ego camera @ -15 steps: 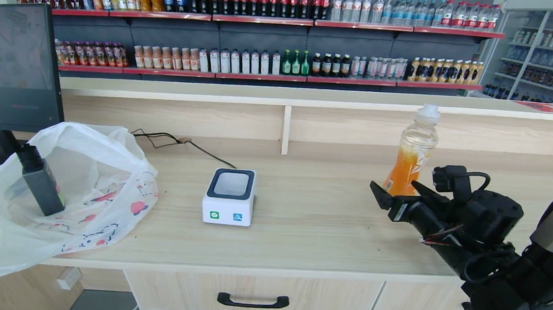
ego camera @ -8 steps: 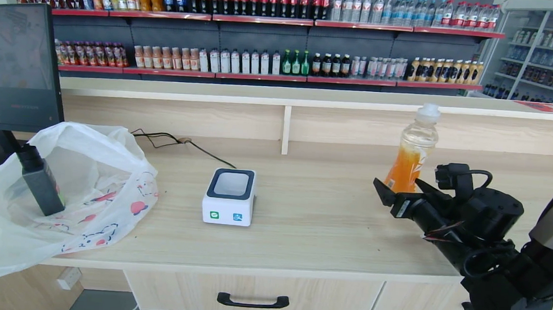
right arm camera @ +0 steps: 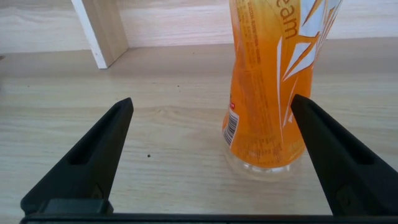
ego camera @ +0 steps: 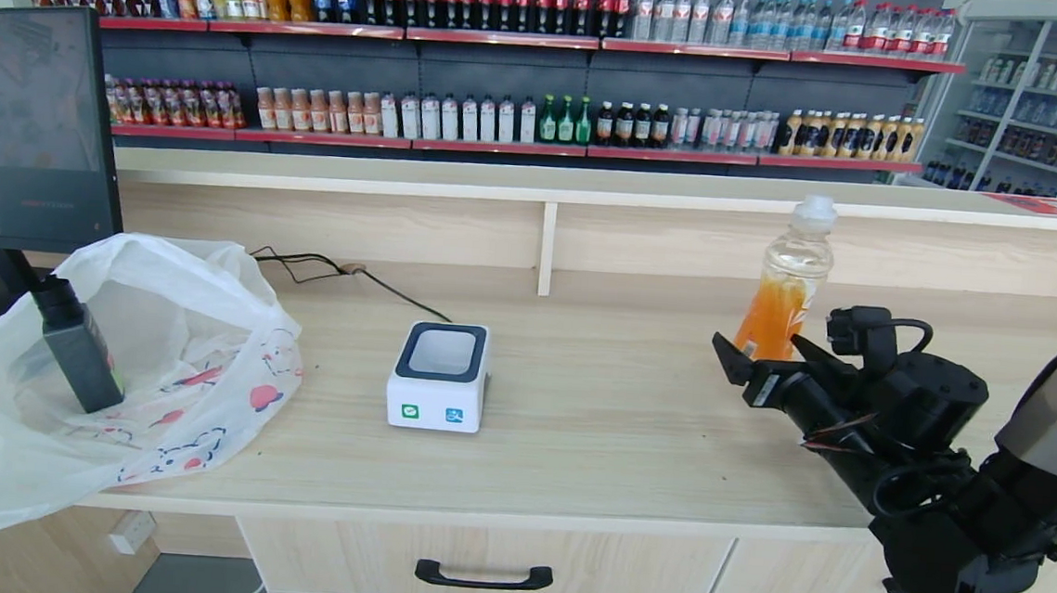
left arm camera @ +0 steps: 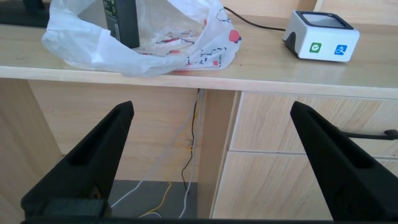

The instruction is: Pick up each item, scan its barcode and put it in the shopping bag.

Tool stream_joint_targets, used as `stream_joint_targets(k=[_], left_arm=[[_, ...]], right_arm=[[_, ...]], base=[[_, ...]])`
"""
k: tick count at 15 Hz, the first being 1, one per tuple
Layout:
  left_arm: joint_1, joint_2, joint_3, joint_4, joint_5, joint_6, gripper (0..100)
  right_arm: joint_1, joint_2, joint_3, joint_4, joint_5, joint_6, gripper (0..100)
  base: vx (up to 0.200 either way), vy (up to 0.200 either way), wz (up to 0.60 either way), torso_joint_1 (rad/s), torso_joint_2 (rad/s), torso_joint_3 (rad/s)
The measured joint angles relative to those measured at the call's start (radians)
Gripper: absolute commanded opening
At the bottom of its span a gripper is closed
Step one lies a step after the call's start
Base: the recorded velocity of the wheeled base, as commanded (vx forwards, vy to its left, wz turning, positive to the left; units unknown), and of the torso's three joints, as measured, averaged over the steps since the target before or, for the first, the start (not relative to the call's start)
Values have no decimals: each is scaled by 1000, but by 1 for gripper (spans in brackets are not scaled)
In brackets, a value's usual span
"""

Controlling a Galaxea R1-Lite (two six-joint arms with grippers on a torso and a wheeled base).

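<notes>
An orange drink bottle [ego camera: 785, 287] with a white cap stands upright on the right of the wooden counter [ego camera: 593, 431]. My right gripper [ego camera: 762, 355] is open at its base. In the right wrist view the bottle [right arm camera: 273, 81] stands just ahead of the fingers, off-centre toward one finger, barcode facing the camera. Nothing is held by the right gripper [right arm camera: 212, 102]. A white barcode scanner [ego camera: 438, 374] sits mid-counter. The white printed shopping bag [ego camera: 115, 361] lies open at the left. My left gripper [left arm camera: 211, 109] is open slightly above counter height, facing the counter front, bag [left arm camera: 143, 37] and scanner [left arm camera: 320, 42].
A dark monitor [ego camera: 29, 127] on a stand is at the far left, its foot beside the bag. The scanner's cable [ego camera: 344, 274] runs to the back ledge. A raised shelf with an upright divider [ego camera: 547, 247] runs along the counter's rear. Drawers [ego camera: 483, 574] are below.
My right gripper has crept forward toward the bottle's base, still open. Bag, scanner and left side look unchanged.
</notes>
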Motion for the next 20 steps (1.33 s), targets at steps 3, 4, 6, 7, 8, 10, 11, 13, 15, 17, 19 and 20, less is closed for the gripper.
stream_joint_targets(k=[3, 4, 6, 7, 8, 10, 11, 13, 15, 17, 19, 20], left_arm=[[0, 0, 0, 0, 0, -1, 100], [0, 0, 0, 2, 0, -1, 100], [0, 0, 0, 3, 0, -2, 100], [0, 0, 0, 3, 0, -2, 100], [0, 0, 0, 3, 0, -3, 100], [0, 0, 0, 3, 0, -2, 100], [0, 0, 0, 4, 0, -4, 100], [0, 0, 0, 4, 0, -3, 100], [0, 0, 0, 6, 0, -6, 100], [0, 0, 0, 7, 0, -7, 100], [0, 0, 0, 7, 2, -7, 100], [0, 0, 0, 7, 1, -7, 100]], right_arm=[[-16, -2, 19, 0, 0, 0, 100], [-20, -13, 39, 1, 0, 0, 100], [-24, -52, 72, 0, 0, 0, 100], [-25, -84, 97, 0, 0, 0, 100], [-26, -118, 124, 0, 0, -1, 100], [-7, -185, 172, -1, 0, -21, 100], [13, -208, 192, 1, 0, -34, 100], [39, -234, 226, 0, 0, -55, 100], [44, -244, 237, 1, 0, -62, 100], [46, -249, 241, 0, 0, -62, 100], [48, -248, 241, 0, 0, -63, 100], [48, -248, 239, 0, 0, -63, 100]], base=[[0, 0, 0, 0, 0, 0], [0, 0, 0, 0, 0, 0], [0, 0, 0, 0, 0, 0], [0, 0, 0, 0, 0, 0], [-200, 0, 0, 7, -2, 2], [-200, 0, 0, 7, 3, 5], [-200, 0, 0, 22, 17, -2], [-100, 0, 0, -4, 1, 6], [0, 0, 0, 0, 0, 0], [0, -200, 0, 10, -5, 7], [0, -200, 0, 5, -2, -2], [0, -200, 0, 7, -7, 2]])
